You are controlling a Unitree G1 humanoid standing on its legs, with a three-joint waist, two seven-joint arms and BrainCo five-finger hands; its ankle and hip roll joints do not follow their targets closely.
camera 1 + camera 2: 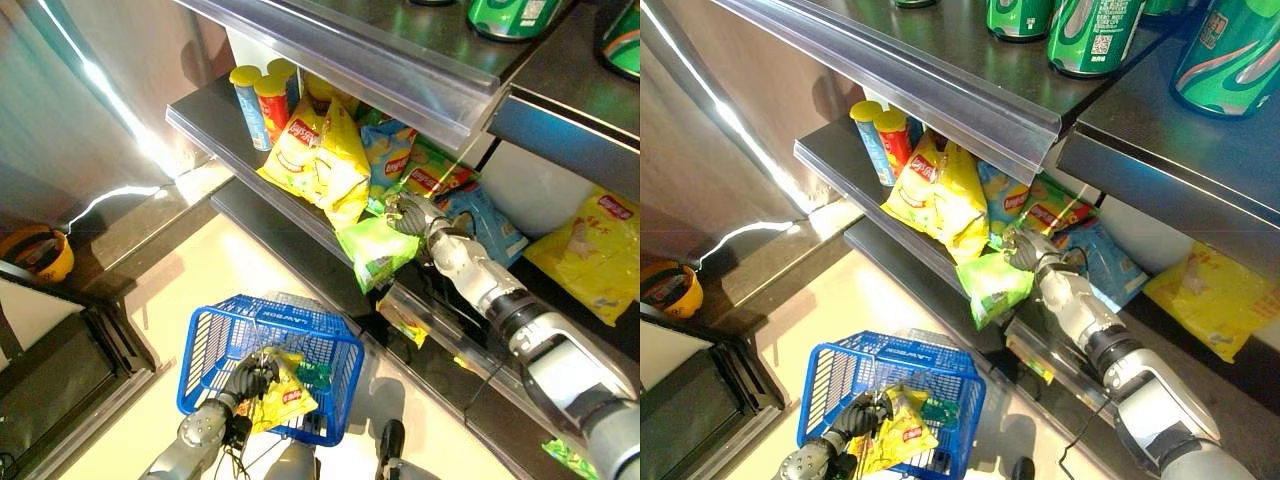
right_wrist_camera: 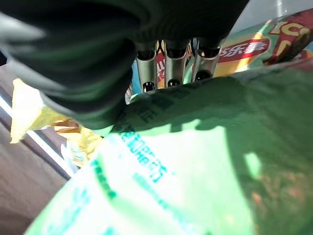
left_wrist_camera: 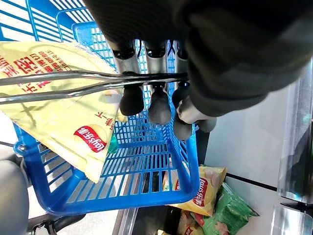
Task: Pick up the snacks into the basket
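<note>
A blue wire basket (image 1: 212, 335) hangs low in front of the shelves. It holds a yellow chip bag (image 1: 285, 397) and a small green item (image 1: 316, 375). My left hand (image 1: 248, 380) is shut on the basket's metal handles (image 3: 73, 77), with its fingers (image 3: 159, 105) curled round them. At the middle shelf my right hand (image 1: 408, 214) grips the top edge of a green snack bag (image 1: 375, 250), which hangs over the shelf's front lip. The green snack bag (image 2: 195, 161) lies pressed against the fingers (image 2: 168, 68), and their tips are hidden behind it.
The middle shelf (image 1: 200, 130) carries large yellow chip bags (image 1: 320, 150), snack canisters (image 1: 260, 100), blue bags (image 1: 385, 150) and another yellow bag (image 1: 590, 250). Green cans (image 1: 1090, 35) stand on the top shelf. A small bag (image 1: 405, 320) lies on the lower shelf. A yellow helmet (image 1: 40, 255) sits far left.
</note>
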